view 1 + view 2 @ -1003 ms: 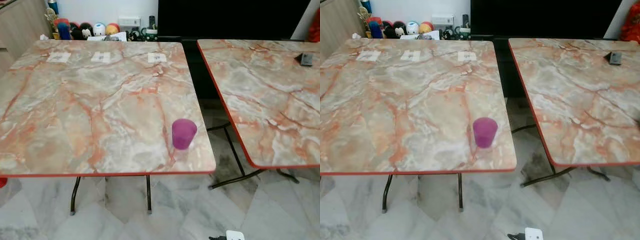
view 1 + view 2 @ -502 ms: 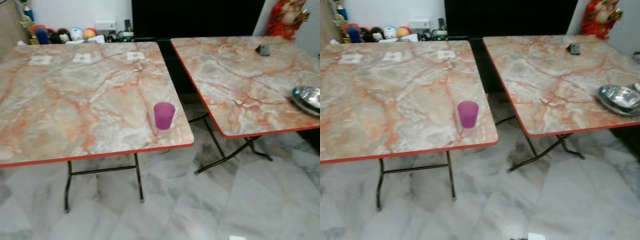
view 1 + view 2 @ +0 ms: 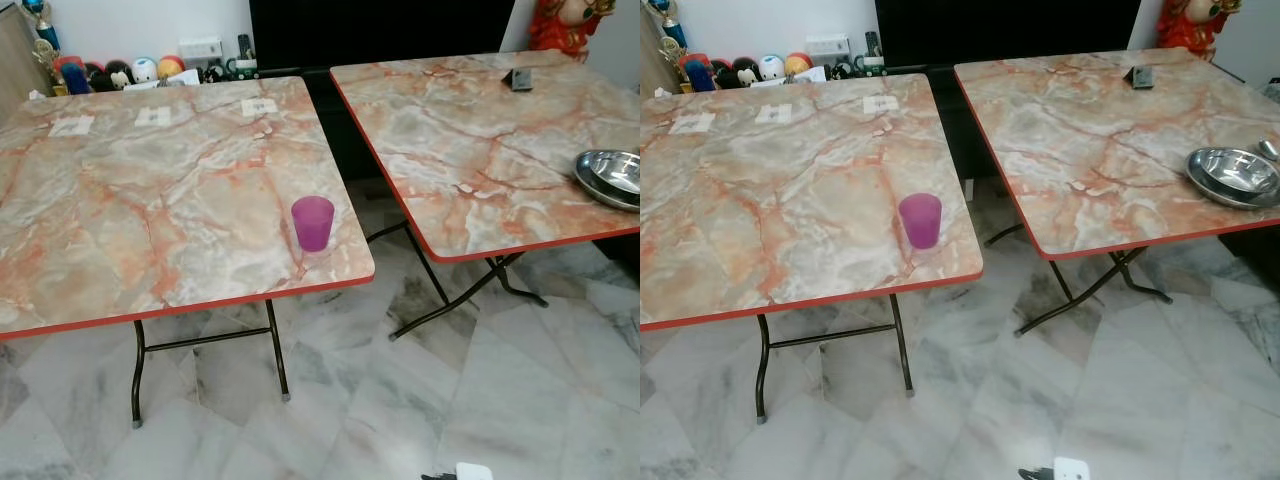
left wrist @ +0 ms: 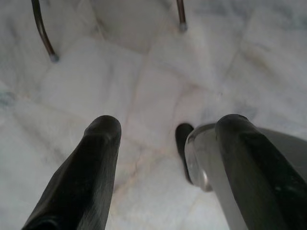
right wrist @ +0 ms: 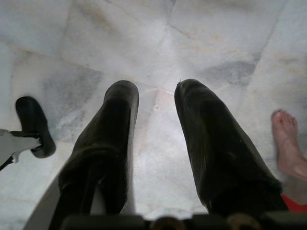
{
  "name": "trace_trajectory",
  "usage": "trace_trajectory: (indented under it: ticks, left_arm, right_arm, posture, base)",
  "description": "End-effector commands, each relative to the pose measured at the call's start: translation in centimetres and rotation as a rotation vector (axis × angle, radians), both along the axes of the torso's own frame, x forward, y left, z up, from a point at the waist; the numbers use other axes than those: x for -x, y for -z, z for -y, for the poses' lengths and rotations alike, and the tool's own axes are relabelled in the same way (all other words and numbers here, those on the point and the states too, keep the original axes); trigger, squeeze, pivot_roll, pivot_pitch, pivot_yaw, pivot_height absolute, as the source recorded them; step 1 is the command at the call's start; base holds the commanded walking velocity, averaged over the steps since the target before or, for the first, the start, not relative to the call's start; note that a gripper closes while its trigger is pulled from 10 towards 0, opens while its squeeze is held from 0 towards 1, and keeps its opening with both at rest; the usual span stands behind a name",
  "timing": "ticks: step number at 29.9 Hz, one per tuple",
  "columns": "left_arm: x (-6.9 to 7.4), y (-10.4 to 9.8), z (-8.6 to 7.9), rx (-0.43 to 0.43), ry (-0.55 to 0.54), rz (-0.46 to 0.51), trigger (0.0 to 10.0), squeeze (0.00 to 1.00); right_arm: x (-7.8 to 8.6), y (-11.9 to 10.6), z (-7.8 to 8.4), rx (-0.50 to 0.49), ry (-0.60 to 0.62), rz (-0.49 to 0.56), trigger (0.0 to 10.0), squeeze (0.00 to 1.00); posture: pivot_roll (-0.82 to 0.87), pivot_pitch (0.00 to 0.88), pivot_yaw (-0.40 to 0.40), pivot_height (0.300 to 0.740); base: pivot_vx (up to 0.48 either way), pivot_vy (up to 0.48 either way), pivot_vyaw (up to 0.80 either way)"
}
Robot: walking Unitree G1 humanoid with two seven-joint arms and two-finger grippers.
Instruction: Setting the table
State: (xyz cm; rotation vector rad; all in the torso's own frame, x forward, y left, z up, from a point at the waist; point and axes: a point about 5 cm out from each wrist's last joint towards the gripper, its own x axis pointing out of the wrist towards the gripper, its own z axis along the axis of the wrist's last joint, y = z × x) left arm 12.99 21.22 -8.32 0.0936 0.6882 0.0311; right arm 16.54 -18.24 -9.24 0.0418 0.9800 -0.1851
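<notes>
So far only a purple cup (image 3: pixel 312 221) is set on the left table (image 3: pixel 120 230), a steel bowl (image 3: pixel 1234 175) is left waiting on the neighbouring table beside it, and both the left gripper (image 4: pixel 163 143) and right gripper (image 5: pixel 156 120) are held open and empty over the floor.

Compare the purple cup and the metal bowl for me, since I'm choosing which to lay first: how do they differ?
The purple cup is tall, narrow and translucent plastic; the metal bowl is wide, shallow and shiny. The cup stands near the front right corner of the left table, while the bowl sits near the right table's front edge. Both are upright and look empty.
</notes>
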Motion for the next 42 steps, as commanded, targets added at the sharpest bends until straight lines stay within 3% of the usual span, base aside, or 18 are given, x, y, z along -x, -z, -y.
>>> trace_trajectory:
  ticks: [1, 5, 6, 7, 8, 9, 13, 16, 22, 25, 28, 30, 33, 37, 38, 39, 42]
  left_arm:
    - [0.7, 0.0, -0.1, 0.0, 0.009, 0.008, 10.0, 0.0]
    - [0.5, -0.2, 0.1, 0.004, 0.036, 0.04, 10.0, 0.0]
    - [-4.0, -2.7, -0.7, -0.009, 0.074, 0.209, 10.0, 0.0]
    - [-7.2, -4.9, -1.1, -0.022, 0.105, 0.331, 10.0, 0.0]
    - [-9.9, -7.8, -1.6, -0.04, 0.135, 0.467, 10.0, 0.0]
    - [-11.3, -9.7, -1.8, -0.051, 0.155, 0.548, 10.0, 0.0]
    - [-12.4, -13.0, -0.9, -0.04, 0.182, 0.7, 10.0, 0.0]
    - [-12.6, -13.6, -0.7, -0.025, 0.188, 0.733, 10.0, 0.0]
    - [-10.8, -15.2, -0.6, -0.021, 0.231, 0.742, 10.0, 0.0]
    - [-10.6, -16.2, -0.1, -0.005, 0.233, 0.76, 10.0, 0.0]
    - [-11.8, -17.2, 0.7, 0.026, 0.239, 0.797, 10.0, 0.0]
    - [-11.9, -17.2, 0.8, 0.031, 0.242, 0.799, 10.0, 0.0]
    - [-13.3, -17.6, 1.8, 0.064, 0.279, 0.781, 10.0, 0.0]
    - [-14.1, -18.3, 1.8, 0.087, 0.256, 0.768, 10.0, 0.0]
    - [-14.4, -18.4, 1.8, 0.074, 0.251, 0.761, 10.0, 0.44]
    - [-14.5, -18.4, 1.8, 0.069, 0.257, 0.76, 10.0, 1.0]
    - [-14.6, -18.4, 2.2, 0.07, 0.281, 0.754, 10.0, 1.0]
  right_arm:
    - [0.6, 0.3, -0.1, -0.009, 0.01, -0.022, 10.0, 0.0]
    - [0.7, 0.3, 0.0, -0.006, 0.01, -0.025, 10.0, 0.0]
    - [0.7, 0.3, 0.0, -0.005, 0.009, -0.026, 10.0, 0.0]
    - [0.8, 0.3, 0.0, -0.005, 0.008, -0.026, 10.0, 0.0]
    - [0.8, 0.3, 0.1, -0.005, 0.007, -0.026, 10.0, 0.0]
    - [0.8, 0.3, 0.1, -0.004, 0.007, -0.026, 10.0, 0.0]
    - [0.7, 0.3, 0.1, -0.003, -0.004, -0.026, 10.0, 0.0]
    - [0.7, 0.3, 0.0, -0.006, -0.007, -0.024, 10.0, 0.0]
    - [0.7, 0.3, 0.0, -0.005, -0.005, -0.02, 10.0, 0.0]
    - [0.7, 0.3, 0.2, -0.001, -0.003, -0.022, 10.0, 0.0]
    - [0.8, 0.3, 0.3, 0.006, -0.007, -0.027, 10.0, 0.0]
    - [0.8, 0.3, 0.3, 0.006, -0.007, -0.026, 10.0, 0.0]
    - [0.7, 0.3, 0.3, 0.005, -0.001, -0.02, 10.0, 0.0]
    - [0.6, 0.2, 0.4, 0.004, 0.014, -0.015, 10.0, 0.0]
    - [0.6, 0.2, 0.4, 0.006, 0.011, -0.016, 10.0, 0.0]
    - [0.6, 0.2, 0.4, 0.008, 0.01, -0.018, 10.0, 0.0]
    - [0.6, 0.2, 0.5, 0.012, 0.008, -0.021, 10.0, 0.0]
  posture:
    - [0.05, 0.104, -0.009, 0.74]
    - [0.05, 0.103, -0.009, 0.74]
    - [0.06, 0.102, -0.008, 0.74]
    - [0.06, 0.1, -0.008, 0.74]
    - [0.06, 0.099, -0.009, 0.74]
    - [0.06, 0.099, -0.01, 0.74]
    - [0.07, 0.09, -0.012, 0.74]
    - [0.06, 0.085, -0.012, 0.74]
    - [0.07, 0.075, -0.012, 0.74]
    - [0.08, 0.072, -0.016, 0.74]
    - [0.08, 0.072, -0.016, 0.74]
    - [0.08, 0.072, -0.016, 0.74]
    - [0.05, 0.076, -0.018, 0.74]
    - [0.05, 0.083, -0.018, 0.74]
    - [0.05, 0.083, -0.018, 0.74]
    - [0.05, 0.083, -0.018, 0.74]
    - [0.06, 0.093, -0.021, 0.74]
  base:
    - [0.0, 0.0, 0.0]
    - [0.0, 0.0, 0.0]
    - [0.0, 0.0, 0.0]
    - [0.0, 0.0, 0.0]
    - [0.0, 0.0, 0.0]
    - [0.0, 0.0, 0.0]
    - [0.0, 0.0, 0.0]
    - [0.0, 0.0, 0.0]
    - [0.0, 0.0, 0.0]
    - [0.0, 0.0, 0.0]
    - [0.0, 0.0, 0.0]
    - [0.0, 0.0, 0.0]
    - [0.0, 0.0, 0.0]
    - [0.0, 0.0, 0.0]
    - [0.0, 0.0, 0.0]
    - [0.0, 0.0, 0.0]
    - [0.0, 0.0, 0.0]
